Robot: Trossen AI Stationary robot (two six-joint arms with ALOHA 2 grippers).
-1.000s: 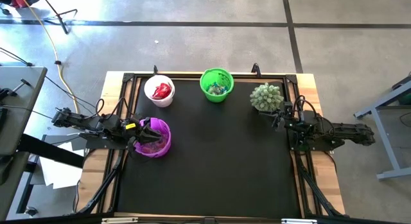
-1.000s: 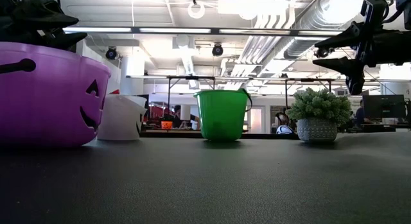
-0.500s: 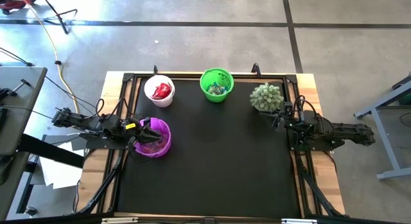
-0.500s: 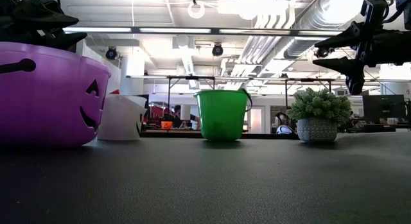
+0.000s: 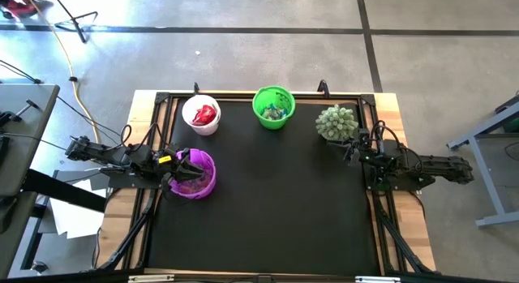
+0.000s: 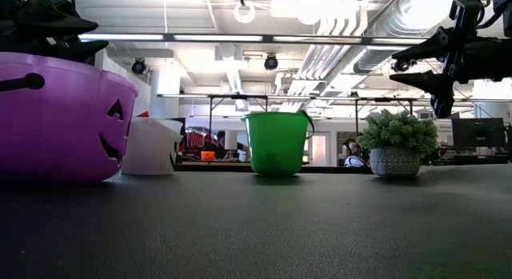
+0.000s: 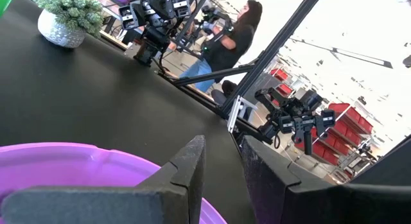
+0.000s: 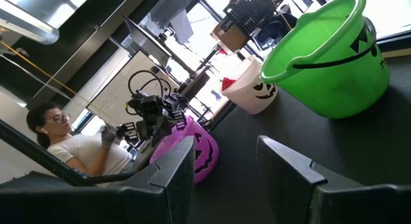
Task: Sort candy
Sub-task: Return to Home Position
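The left end effector (image 5: 186, 166) hangs released over the violet bucket (image 5: 206, 177) by the table's (image 5: 268, 210) left edge, while the right end effector (image 5: 349, 152) sits released at its right edge.

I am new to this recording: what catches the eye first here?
Three bright plastic buckets stand out on the black table mat: a purple bucket at its left edge under the open left gripper, a white bucket holding red candy and a green bucket along the far edge. A spiky pale-green potted plant stands far right, beside the open right gripper.

Blk arms (image 5: 105, 157), blk cables (image 5: 389, 226); yellow mark (image 5: 165, 159) by L gripper (image 5: 183, 164).
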